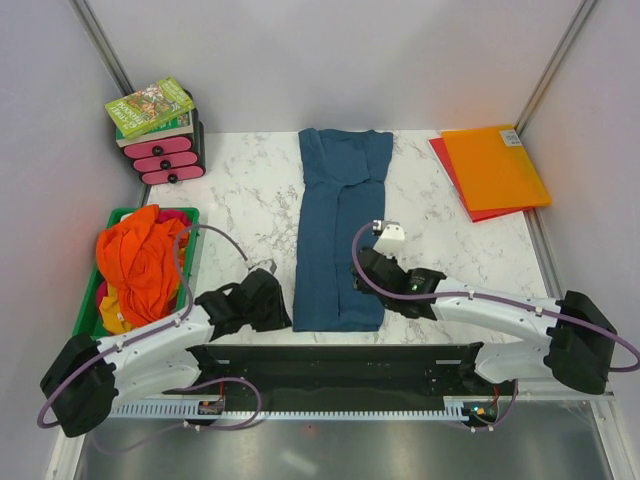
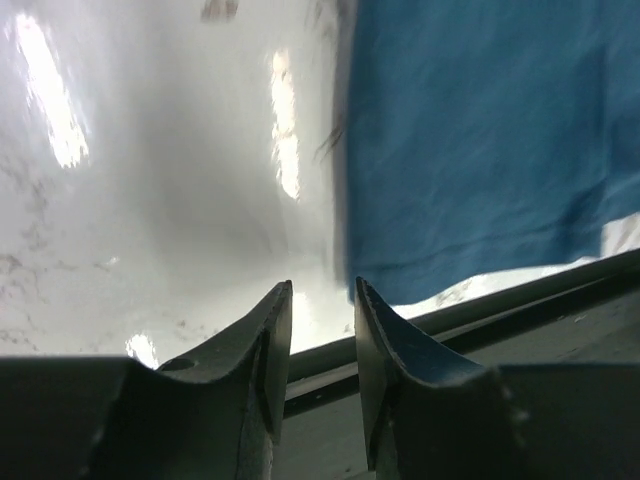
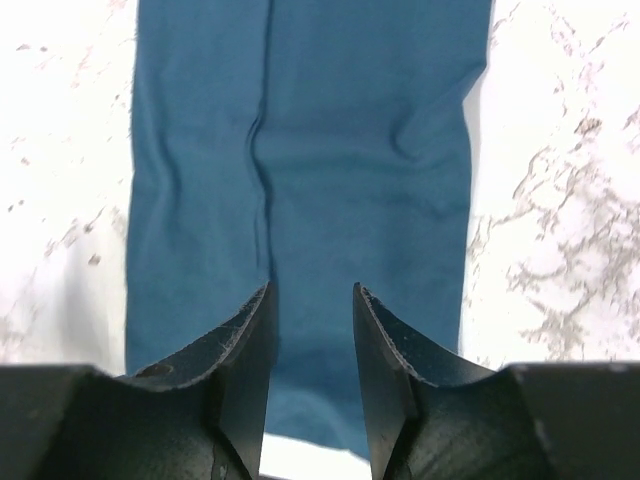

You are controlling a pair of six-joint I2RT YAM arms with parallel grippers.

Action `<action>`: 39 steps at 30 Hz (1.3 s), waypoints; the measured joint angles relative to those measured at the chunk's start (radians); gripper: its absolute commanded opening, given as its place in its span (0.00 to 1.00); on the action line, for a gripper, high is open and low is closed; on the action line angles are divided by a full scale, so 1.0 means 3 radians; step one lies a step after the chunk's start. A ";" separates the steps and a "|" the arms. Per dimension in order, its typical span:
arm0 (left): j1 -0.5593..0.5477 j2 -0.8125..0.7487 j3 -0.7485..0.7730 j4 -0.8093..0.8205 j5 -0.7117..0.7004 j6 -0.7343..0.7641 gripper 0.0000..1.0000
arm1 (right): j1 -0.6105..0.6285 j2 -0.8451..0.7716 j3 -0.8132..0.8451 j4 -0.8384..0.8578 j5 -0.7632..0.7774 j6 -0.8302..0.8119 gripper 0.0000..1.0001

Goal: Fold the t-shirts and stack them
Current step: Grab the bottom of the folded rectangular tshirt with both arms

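Left gripper point(image 2: 322, 290) first: fingers parted, nothing between them. It hangs over bare marble just beside the near left corner of the teal t-shirt point(image 1: 338, 240). On the left wrist view the cloth's left edge runs up just right of the fingertips, and the table's front rail cuts across below.

Right gripper point(image 3: 310, 290) is spread as well, holding nothing, and it sits directly above the teal fabric toward the near end. The shirt fills the space ahead of its fingers, with a long crease running up the middle.

From the top camera, the teal shirt lies flat in the centre of the table point(image 1: 240, 190), folded into a long narrow strip from the back toward the arms, sleeves tucked in at the far end.

The orange t-shirts point(image 1: 140, 262) are heaped in the green bin point(image 1: 190, 215) on the left, crumpled, with bits of yellow and red showing low down.

Back left is a book point(image 1: 150, 106) on top of a pink drawer unit point(image 1: 168, 160). Back right is an orange folder point(image 1: 494, 165) lying over a red folder point(image 1: 480, 212), well apart from the shirt.
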 measured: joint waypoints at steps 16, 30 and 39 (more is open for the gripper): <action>-0.0196 -0.0470 -0.0437 0.0085 -0.0045 -0.0284 0.44 | 0.0903 -0.0298 -0.0206 -0.0568 0.0635 0.0622 0.44; -0.0220 0.0088 -0.0123 0.0352 -0.0118 -0.0223 0.43 | 0.0984 -0.0296 -0.0207 -0.0665 0.0738 0.0791 0.45; -0.0254 0.0276 -0.0125 0.0440 -0.0088 -0.0220 0.38 | 0.0984 -0.0314 -0.0238 -0.0708 0.0739 0.0844 0.45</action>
